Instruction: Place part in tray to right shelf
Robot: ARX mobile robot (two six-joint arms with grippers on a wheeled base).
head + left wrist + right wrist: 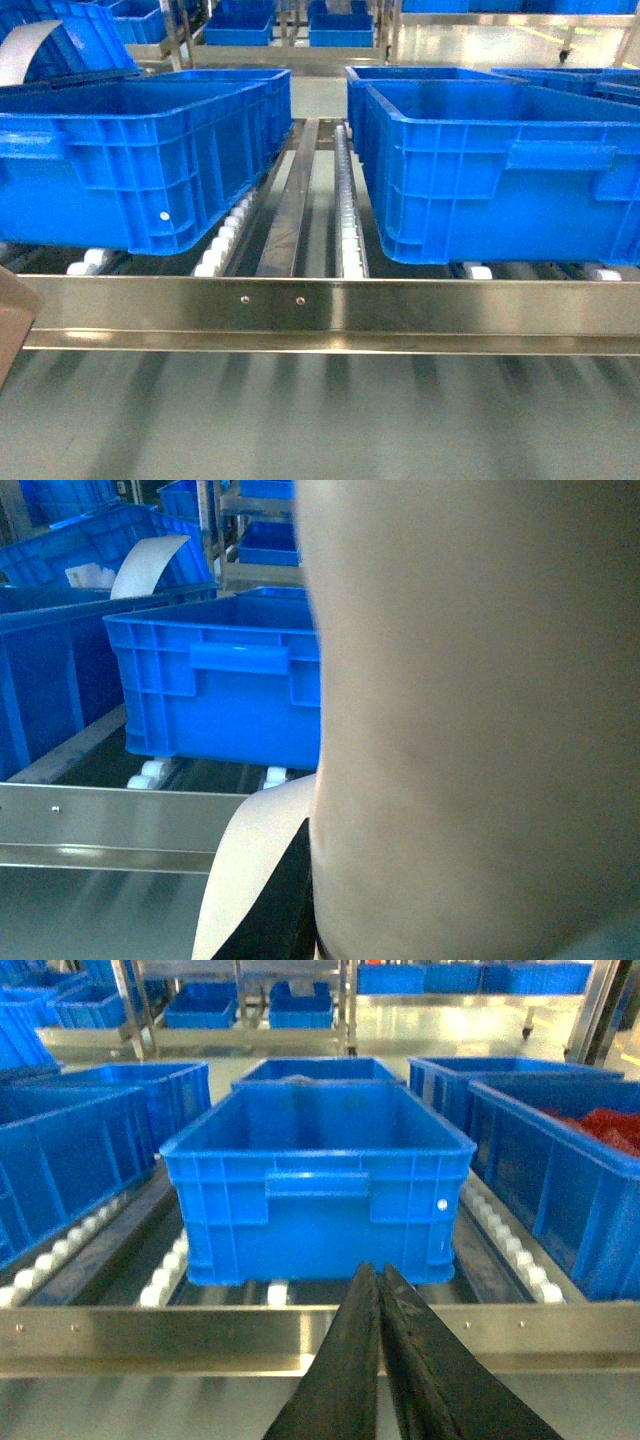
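Right, front and centre is the right shelf [330, 305], a shiny stainless-steel rack with a flat front rail carrying two small screws, and behind that rail run lanes of small white rollers [350, 215]. Two big ribbed blue plastic crates sit on those rollers, the left crate [140, 160] and the right crate [500, 170], with a bare lane between them.

Over on the left wrist camera, the tray [470, 720] fills most of the picture: smooth, pale pinkish-beige plastic, its curved edge just in front of the rail. That view hides the left hand almost completely, but it is closed on something, most likely the tray. The head camera catches only a brownish corner at its left edge, below the rail.

Down the right wrist camera, the right hand [380, 1290] shows two dark, textured fingers [345, 1360] pressed together, tips meeting just before the rail, nothing between them. Beyond the rail sits another blue crate [320, 1180] with a moulded handle. The part shows in none of the three views.
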